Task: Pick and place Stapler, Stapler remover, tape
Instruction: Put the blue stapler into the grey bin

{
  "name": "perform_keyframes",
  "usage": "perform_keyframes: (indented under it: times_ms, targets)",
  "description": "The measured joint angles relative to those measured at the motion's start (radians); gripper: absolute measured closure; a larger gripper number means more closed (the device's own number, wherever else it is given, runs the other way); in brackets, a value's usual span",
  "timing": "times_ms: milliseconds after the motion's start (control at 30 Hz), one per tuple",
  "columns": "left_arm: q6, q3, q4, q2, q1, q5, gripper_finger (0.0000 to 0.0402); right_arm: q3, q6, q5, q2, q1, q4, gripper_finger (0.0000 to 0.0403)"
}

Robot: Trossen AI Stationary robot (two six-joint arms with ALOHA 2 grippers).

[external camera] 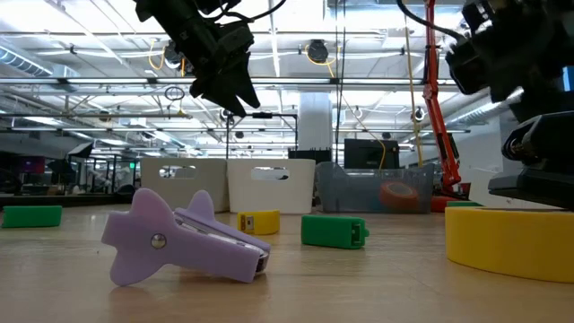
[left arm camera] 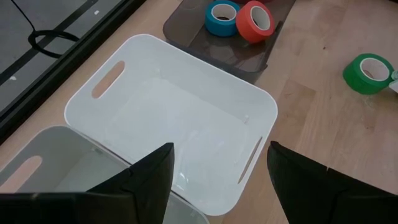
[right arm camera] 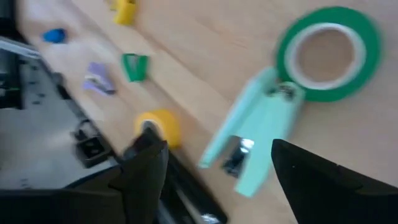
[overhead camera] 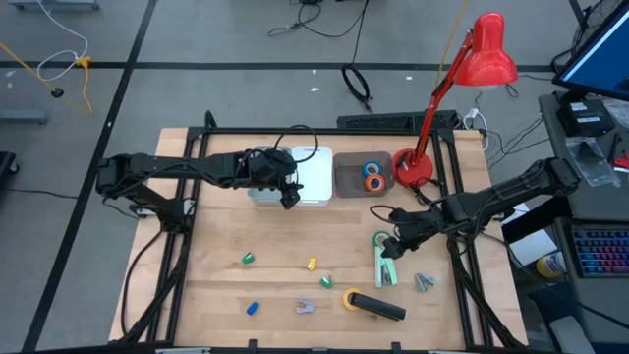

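Green tape (right arm camera: pixel 328 53) lies flat on the wooden counter (overhead camera: pixel 226 231), just past the right gripper (right arm camera: pixel 214 165). Its fingers (right arm camera: pixel 146 165) are spread wide and hold nothing. The tape touches one end of the mint stapler (right arm camera: pixel 258 134), and the stapler lies in the gap between the two fingers. The yellow tape (right arm camera: pixel 160 127) sits close by one finger, next to the black stapler (overhead camera: pixel 378 307).

The blue tape (left arm camera: pixel 221 17) and the orange tape (left arm camera: pixel 255 21) lie side by side in the dark tray (left arm camera: pixel 205 46) at the back of the counter. The red lamp (overhead camera: pixel 432 108) stands right beside that tray.

The left gripper (left arm camera: pixel 217 171) hangs above the white bin (left arm camera: pixel 180 118). Its fingers (left arm camera: pixel 149 174) are wide apart too, and they hold nothing. A second pale bin (left arm camera: pixel 50 168) touches the white one.

The purple staple remover (external camera: pixel 184 238) rests near the front edge. A grey staple remover (overhead camera: pixel 424 282) lies near the right edge. Small blocks, green (overhead camera: pixel 249 259), yellow (overhead camera: pixel 312 264) and blue (overhead camera: pixel 253 307), are spread well apart across the middle, with bare wood between them.
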Motion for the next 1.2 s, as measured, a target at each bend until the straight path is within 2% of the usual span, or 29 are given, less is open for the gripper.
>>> perform_keyframes:
  times_ms: [300,467,867,1000,1200]
  targets:
    - [0.000,0.000,-0.001,0.000,0.000,0.000,0.0144,0.004,0.052,0.005,0.027,0.009,0.103,0.0124]
    - [0.000,0.000,-0.002,0.000,0.000,0.000,0.0144,0.084,-0.010,0.031,0.088,0.013,0.097,0.0124]
    - [-0.001,0.000,-0.007,0.000,0.000,0.000,0.0144,0.223,-0.092,-0.001,0.223,0.012,0.018,0.0124]
    - [-0.002,0.000,-0.009,0.000,-0.008,0.000,0.0144,0.269,-0.073,0.001,0.233,0.025,-0.092,0.0124]
    - [-0.002,0.000,-0.008,0.000,-0.034,0.000,0.0144,0.312,0.055,0.013,0.233,0.048,-0.229,0.0124]
